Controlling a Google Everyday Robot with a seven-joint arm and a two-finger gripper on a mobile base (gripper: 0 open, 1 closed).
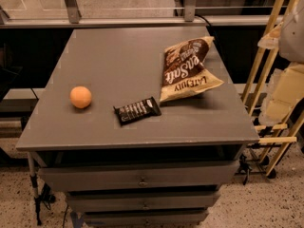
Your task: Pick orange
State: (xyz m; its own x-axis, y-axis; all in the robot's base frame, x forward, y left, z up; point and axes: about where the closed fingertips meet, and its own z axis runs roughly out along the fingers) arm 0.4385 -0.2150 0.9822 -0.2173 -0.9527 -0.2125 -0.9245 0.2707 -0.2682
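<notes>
An orange sits alone on the left side of a grey table top, toward the front edge, with bare surface all around it. To its right, and clear of it, a dark-wrapped candy bar lies flat at a slight angle. Just past the bar's right end, a brown and cream snack bag lies crumpled, reaching toward the table's far right corner. Three grey drawers are stacked beneath the top. A pale wooden frame leans at the right edge of the scene. The gripper is partly in view at the right edge, and it is open.
</notes>
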